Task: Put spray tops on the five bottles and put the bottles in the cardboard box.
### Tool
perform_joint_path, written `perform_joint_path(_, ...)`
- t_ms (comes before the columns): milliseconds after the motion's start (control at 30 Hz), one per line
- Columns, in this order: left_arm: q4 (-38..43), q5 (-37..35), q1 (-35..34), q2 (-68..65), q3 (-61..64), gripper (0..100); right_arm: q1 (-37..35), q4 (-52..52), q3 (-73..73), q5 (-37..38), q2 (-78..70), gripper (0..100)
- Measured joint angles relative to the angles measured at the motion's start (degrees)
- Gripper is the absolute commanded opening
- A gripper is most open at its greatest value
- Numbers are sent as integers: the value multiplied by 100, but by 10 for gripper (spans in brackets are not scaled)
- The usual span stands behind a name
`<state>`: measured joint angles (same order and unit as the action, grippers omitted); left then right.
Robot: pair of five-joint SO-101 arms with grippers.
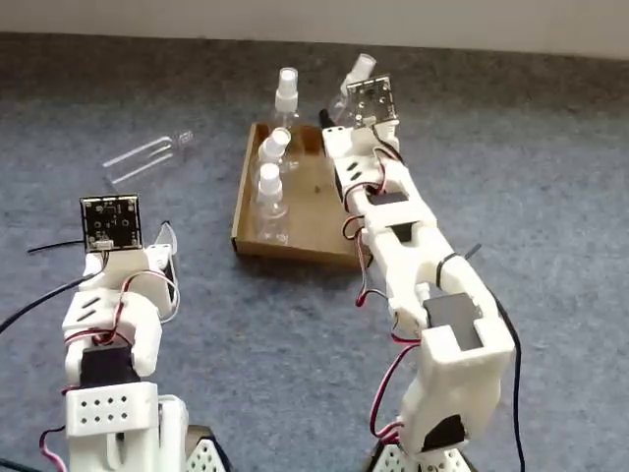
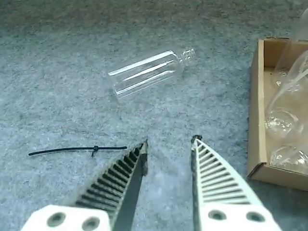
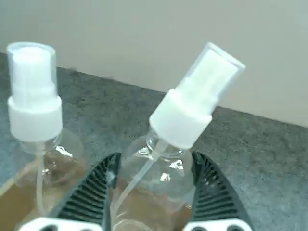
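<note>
Right pincer (image 3: 153, 161) grips a capped bottle (image 3: 163, 180), tilted above the cardboard box (image 1: 246, 187), due for lowering; left pincer (image 2: 169, 142) gapes empty before the uncapped bottle (image 2: 147, 72), probably next

The high camera sits above and behind my arms, looking down and forward. My left wrist camera rides behind my left claw (image 2: 168, 142), facing down past its spread tips. With the high view it shares the lying bottle (image 2: 149, 72) and cardboard box (image 2: 256, 96) ahead. My right wrist camera looks nearly level past my right claw (image 3: 155, 161), very close to the tilted bottle (image 3: 192, 110) clasped there, also seen from above.
</note>
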<state>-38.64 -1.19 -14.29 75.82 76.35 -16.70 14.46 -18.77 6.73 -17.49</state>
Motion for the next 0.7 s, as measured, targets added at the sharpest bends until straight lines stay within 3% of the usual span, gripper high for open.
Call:
perform_joint_path(600, 0, 0, 0, 0, 0, 146, 44, 615, 0, 0, -18, 5)
perform_joint_path(700, 0, 0, 0, 0, 0, 146, 44, 615, 0, 387, -18, 5)
